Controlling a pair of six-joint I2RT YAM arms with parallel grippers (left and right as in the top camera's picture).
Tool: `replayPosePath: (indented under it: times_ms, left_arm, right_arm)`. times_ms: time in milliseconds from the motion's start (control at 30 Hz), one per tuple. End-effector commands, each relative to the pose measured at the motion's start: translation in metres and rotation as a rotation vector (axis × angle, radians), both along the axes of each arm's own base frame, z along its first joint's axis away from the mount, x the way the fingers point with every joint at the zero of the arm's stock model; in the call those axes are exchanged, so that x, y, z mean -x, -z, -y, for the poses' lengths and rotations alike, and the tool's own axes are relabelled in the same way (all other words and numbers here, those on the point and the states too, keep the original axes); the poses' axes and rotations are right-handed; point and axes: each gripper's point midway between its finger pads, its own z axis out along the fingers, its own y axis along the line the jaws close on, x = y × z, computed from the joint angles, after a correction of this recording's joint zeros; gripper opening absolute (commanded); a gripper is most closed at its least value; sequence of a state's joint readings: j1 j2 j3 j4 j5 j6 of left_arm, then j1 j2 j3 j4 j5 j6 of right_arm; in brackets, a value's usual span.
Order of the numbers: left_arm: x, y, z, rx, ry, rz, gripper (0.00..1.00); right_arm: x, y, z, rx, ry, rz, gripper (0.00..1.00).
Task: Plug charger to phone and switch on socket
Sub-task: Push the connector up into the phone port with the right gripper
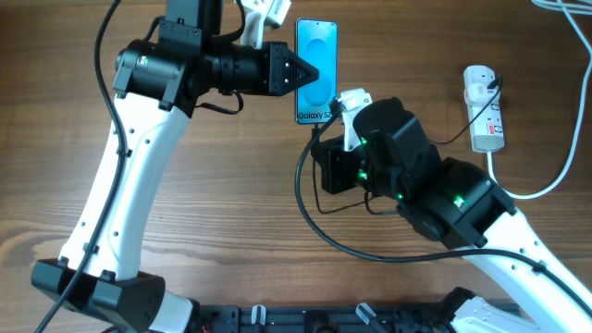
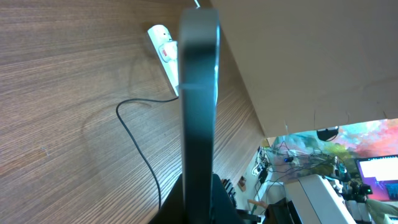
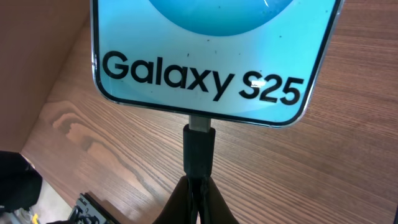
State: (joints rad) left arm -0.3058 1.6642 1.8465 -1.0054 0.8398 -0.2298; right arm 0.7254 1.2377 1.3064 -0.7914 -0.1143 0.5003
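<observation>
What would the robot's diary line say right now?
left gripper shut on phone | right gripper shut on charger | charger tip at phone's bottom edge | socket untouched

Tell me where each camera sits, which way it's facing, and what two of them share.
Overhead: above the table, looking down on phone, socket, left arm, right arm.
Left wrist: behind the left jaws, facing the phone's edge, socket beyond.
Right wrist: behind the right jaws, facing the phone's lower end and charger plug.
Both wrist views share the phone.
</observation>
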Motion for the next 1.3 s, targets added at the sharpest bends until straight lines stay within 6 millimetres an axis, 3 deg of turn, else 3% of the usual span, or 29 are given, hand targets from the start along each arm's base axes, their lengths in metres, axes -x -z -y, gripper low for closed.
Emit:
replayPosePath:
  times_ms: [0, 1267]
  left_arm:
    - [0.0039, -0.0077, 0.0014, 0.028, 0.03, 0.02, 0.04]
    - [0.0035, -0.01, 0.0027, 0.038, 0.037, 0.029, 0.04]
  right_arm:
    - [-0.0003, -0.0153, -0.0003, -0.024, 0.003, 0.035, 0.04]
    - [0.0038, -0.0222, -0.0001, -0.038, -0.018, 0.053, 0.04]
